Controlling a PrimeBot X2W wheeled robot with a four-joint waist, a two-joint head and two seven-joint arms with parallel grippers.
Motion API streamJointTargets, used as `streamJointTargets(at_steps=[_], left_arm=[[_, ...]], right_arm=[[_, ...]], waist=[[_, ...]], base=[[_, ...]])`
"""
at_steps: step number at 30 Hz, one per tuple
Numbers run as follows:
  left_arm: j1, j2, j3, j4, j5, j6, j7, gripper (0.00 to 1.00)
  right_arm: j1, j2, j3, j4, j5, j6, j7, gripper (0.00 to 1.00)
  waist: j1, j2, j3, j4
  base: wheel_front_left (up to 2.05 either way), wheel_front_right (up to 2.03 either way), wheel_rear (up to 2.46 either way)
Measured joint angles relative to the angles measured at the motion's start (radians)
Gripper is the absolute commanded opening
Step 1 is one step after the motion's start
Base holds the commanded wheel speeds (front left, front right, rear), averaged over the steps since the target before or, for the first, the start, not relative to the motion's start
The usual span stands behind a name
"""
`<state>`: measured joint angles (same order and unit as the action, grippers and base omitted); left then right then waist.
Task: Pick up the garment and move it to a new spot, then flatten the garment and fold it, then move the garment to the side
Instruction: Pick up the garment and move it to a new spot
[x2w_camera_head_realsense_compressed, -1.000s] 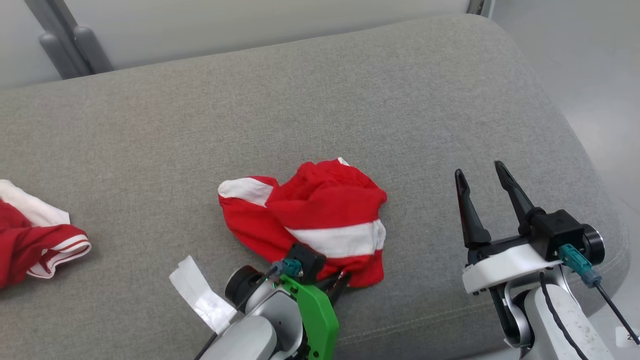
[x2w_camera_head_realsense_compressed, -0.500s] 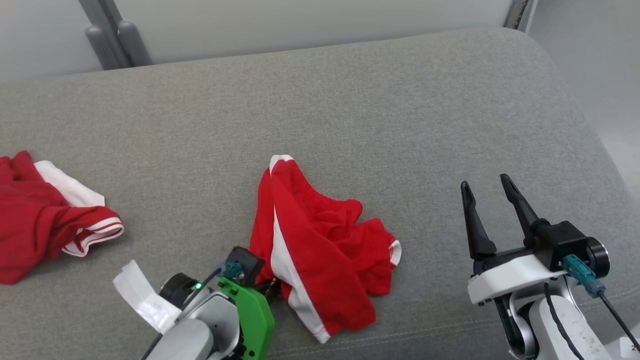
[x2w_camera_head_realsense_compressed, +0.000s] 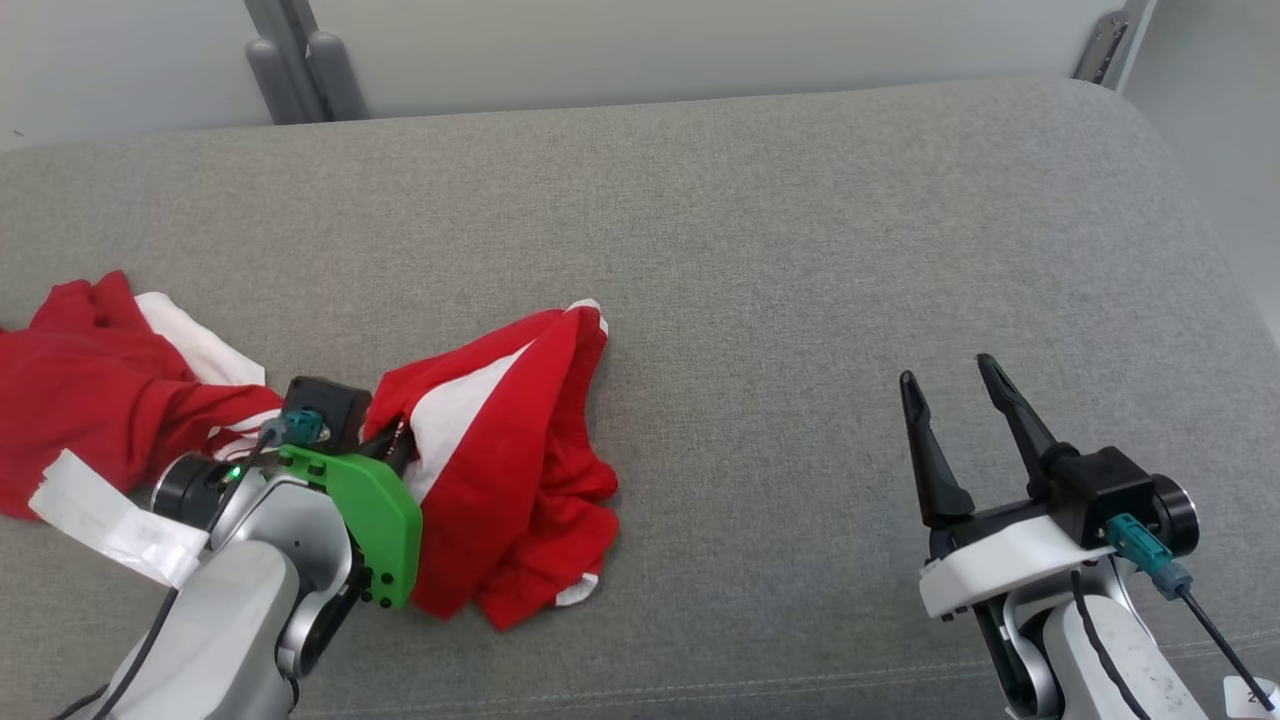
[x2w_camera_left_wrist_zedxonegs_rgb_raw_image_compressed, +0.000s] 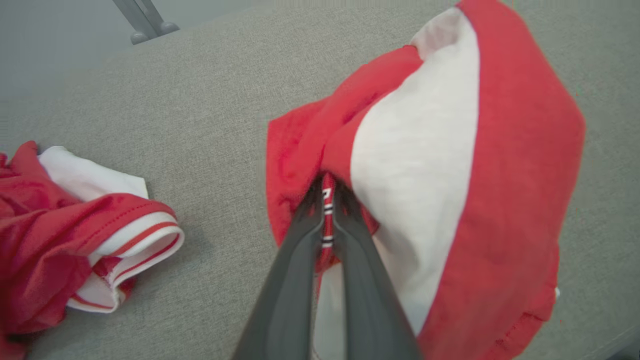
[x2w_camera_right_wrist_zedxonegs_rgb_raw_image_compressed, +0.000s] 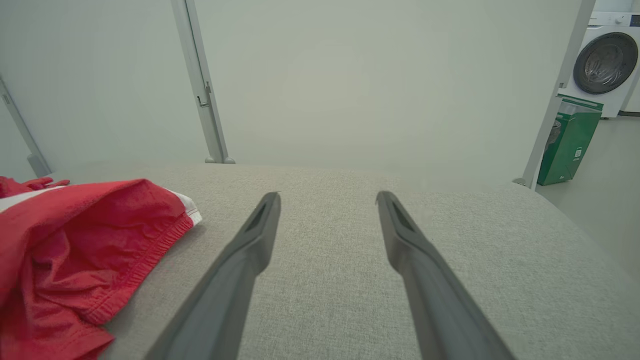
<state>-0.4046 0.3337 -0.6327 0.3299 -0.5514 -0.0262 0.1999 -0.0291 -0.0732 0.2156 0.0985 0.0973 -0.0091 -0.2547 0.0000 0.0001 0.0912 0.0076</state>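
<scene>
My left gripper (x2w_camera_left_wrist_zedxonegs_rgb_raw_image_compressed: 326, 186) pinching garment (x2w_camera_head_realsense_compressed: 510, 470) edge, fingers pressed together on cloth. Red-and-white garment bunched just right of fingers, lying on grey cushion (x2w_camera_head_realsense_compressed: 760, 250), left of centre, near side. Second red garment (x2w_camera_head_realsense_compressed: 80, 410) further left, apart. My right gripper (x2w_camera_head_realsense_compressed: 950, 385) spread wide, empty, near right.
</scene>
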Motion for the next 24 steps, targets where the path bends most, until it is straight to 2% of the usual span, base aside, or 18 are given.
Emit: streamJointTargets(at_steps=[8, 14, 20, 24], left_arm=[[-0.081, -0.028, -0.006, -0.058, 0.027, 0.010, -0.042, 0.00], [-0.097, -0.095, -0.102, -0.109, 0.070, -0.024, -0.073, 0.00], [-0.042, -0.095, -0.208, -0.095, 0.090, -0.055, -0.037, 0.00], [-0.002, -0.095, -0.241, -0.094, 0.090, -0.062, -0.021, 0.00]], right_arm=[[-0.001, 0.002, 0.011, 0.006, -0.003, 0.009, 0.000, 1.00], [-0.002, 0.003, 0.019, 0.015, -0.007, 0.017, 0.000, 1.00], [-0.002, 0.006, 0.013, 0.017, -0.007, 0.017, 0.000, 1.00], [-0.002, 0.007, 0.004, 0.017, -0.007, 0.016, 0.000, 1.00]], waist=[[0.0000, 0.0000, 0.003, -0.003], [0.0000, 0.0000, 0.002, -0.015], [0.0000, 0.0000, 0.004, -0.035], [0.0000, 0.0000, 0.006, -0.035]], base=[[0.00, 0.00, 0.00], [0.00, 0.00, 0.00], [0.00, 0.00, 0.00], [0.00, 0.00, 0.00]])
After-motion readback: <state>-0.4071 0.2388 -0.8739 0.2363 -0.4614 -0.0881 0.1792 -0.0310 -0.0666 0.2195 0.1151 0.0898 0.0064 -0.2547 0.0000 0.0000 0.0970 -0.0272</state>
